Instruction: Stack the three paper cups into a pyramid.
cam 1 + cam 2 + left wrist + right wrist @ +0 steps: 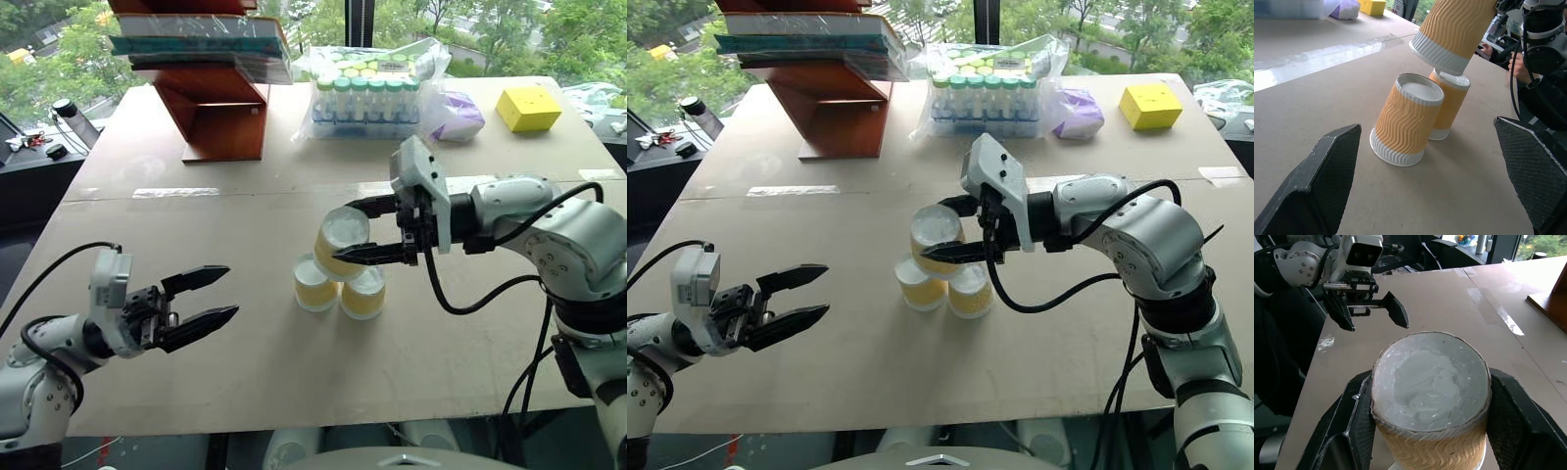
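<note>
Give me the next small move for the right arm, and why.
Probably level the held cup and lower it centred on the two base cups. The right pincer grips it inverted but tilted just above them, where they stand upside down, side by side. The left pincer is open, off to the side.

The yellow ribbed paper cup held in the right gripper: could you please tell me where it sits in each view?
Left eye view: yellow ribbed paper cup, centre, tilted.
Right eye view: just left of centre.
Left wrist view: upper edge.
Right wrist view: centre foreground, white base up.
Shared landmark: two cups standing on the table.
</note>
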Motion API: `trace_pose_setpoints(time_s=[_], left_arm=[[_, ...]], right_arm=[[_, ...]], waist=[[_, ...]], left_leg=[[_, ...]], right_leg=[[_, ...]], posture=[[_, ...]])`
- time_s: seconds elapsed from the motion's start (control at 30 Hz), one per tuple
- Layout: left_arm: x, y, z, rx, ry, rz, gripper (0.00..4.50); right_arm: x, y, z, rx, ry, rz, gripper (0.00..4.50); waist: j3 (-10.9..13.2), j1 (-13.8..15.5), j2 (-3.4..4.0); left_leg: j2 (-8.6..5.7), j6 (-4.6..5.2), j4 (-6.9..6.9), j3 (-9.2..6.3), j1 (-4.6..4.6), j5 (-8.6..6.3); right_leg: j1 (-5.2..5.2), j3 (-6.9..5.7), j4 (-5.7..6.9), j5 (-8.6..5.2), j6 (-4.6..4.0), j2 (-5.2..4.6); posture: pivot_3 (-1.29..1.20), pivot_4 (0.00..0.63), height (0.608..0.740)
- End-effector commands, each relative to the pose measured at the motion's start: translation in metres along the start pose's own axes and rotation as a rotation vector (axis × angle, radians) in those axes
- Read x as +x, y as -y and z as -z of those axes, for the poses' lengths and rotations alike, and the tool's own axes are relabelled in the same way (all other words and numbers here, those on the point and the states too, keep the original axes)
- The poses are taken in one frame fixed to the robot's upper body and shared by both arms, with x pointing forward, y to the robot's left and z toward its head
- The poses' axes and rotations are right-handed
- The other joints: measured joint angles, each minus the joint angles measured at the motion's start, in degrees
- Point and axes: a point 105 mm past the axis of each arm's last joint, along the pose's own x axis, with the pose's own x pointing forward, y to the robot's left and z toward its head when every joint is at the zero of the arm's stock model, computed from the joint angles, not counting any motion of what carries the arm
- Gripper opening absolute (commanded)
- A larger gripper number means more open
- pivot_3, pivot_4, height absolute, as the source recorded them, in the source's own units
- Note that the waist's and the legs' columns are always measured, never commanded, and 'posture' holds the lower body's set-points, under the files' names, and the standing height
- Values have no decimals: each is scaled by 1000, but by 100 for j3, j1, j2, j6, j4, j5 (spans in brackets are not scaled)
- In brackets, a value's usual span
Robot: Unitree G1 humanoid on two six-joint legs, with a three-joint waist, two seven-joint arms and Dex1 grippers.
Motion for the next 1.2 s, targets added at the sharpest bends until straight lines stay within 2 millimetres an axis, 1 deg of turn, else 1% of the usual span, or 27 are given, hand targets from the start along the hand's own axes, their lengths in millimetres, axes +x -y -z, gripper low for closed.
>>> trace_pose_setpoints(time_s=[0.03, 0.3, 0.43, 0.67, 0.73, 0.77, 0.83, 0.87, 1.03, 1.13, 1.2], left_arm=[[-2, 0, -6, 37, -5, 12, 4500], [-8, 0, -12, 47, -22, 26, 4500], [-8, -1, -13, 53, -22, 28, 4500], [-7, -1, -13, 59, -18, 26, 4500], [-6, 0, -13, 60, -15, 28, 4500], [-6, 1, -14, 61, -11, 29, 4500], [-6, 2, -17, 60, 10, 35, 4500], [-6, 2, -19, 62, 19, 38, 4500], [-6, 2, -38, 82, 119, 34, 4500], [0, 1, -49, 87, 169, 43, 4500], [2, 1, -50, 84, 175, 50, 4500]], right_arm=[[6, -7, -2, -64, -6, -16, 2403], [7, -7, 1, -75, -19, -24, 2403], [8, -11, 1, -74, -28, -44, 2403], [7, -9, 3, -78, -62, -50, 2403], [7, -9, 6, -76, -74, -54, 3292], [7, -9, 7, -77, -77, -55, 3556], [6, -9, 5, -79, -65, -58, 4317], [5, -8, 3, -80, -55, -55, 4443], [-8, -3, -12, -102, 20, 1, 4443], [-28, 0, -18, -118, 88, 75, 4443], [-39, 0, -21, -120, 132, 118, 4443]], waist=[[0, -1, 0], [-1, -2, -2], [-1, -1, -2], [-2, 0, -3], [-2, 0, -3], [-3, 0, -5], [-3, -3, -5], [-3, -3, -5], [-3, 6, -5], [-4, 45, -7], [-5, 69, -8]], left_leg=[[0, 0, 0, 0, 0, 0], [0, -1, 2, -1, 0, 0], [0, 0, 2, -3, 0, 0], [0, -1, 2, -3, 0, 0], [0, -1, 3, -2, 0, 0], [0, -1, 3, -2, 0, 0], [0, -1, 4, -2, -1, 0], [0, -1, 4, -2, 0, 0], [1, -1, 5, -3, -1, 0], [1, -1, 11, -7, -5, 0], [0, -1, 15, -12, -12, 0]], right_leg=[[0, 0, 0, 0, 0, 0], [0, -1, 0, 0, 0, -1], [0, -1, 0, 0, 0, -1], [1, -1, 0, 0, 0, -3], [1, -1, 0, 0, 0, -2], [1, -1, 0, 0, 0, -2], [1, -2, 0, 0, 0, -2], [0, -1, 0, 0, 0, -3], [1, -2, 0, 0, 0, -4], [2, -6, 0, 1, 0, -3], [2, -11, -1, 1, 1, -2]], posture=[[0, 150, 740], [0, 150, 740], [0, 150, 740], [0, 150, 740], [0, 150, 740], [0, 150, 740], [0, 150, 740], [0, 150, 740], [0, 150, 740], [0, 150, 740], [0, 150, 740]])
